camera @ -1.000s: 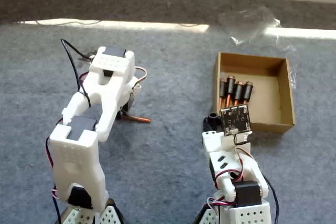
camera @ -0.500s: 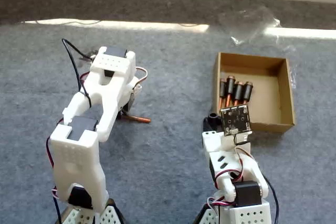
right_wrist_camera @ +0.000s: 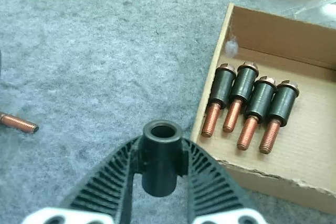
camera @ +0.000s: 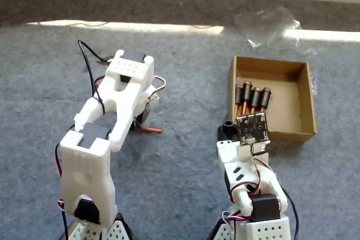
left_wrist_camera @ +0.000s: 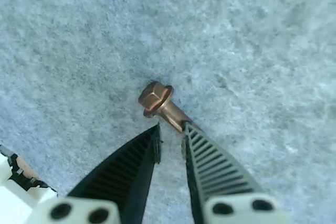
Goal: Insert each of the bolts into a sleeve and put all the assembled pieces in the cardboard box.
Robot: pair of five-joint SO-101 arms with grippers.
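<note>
Fingers of our left gripper stand a little apart over the grey carpet; the copper bolt lies at their tips, its shank passing under one; we pinch a black sleeve upright in our right gripper, just beside the cardboard box; four assembled pieces lie side by side inside.
</note>
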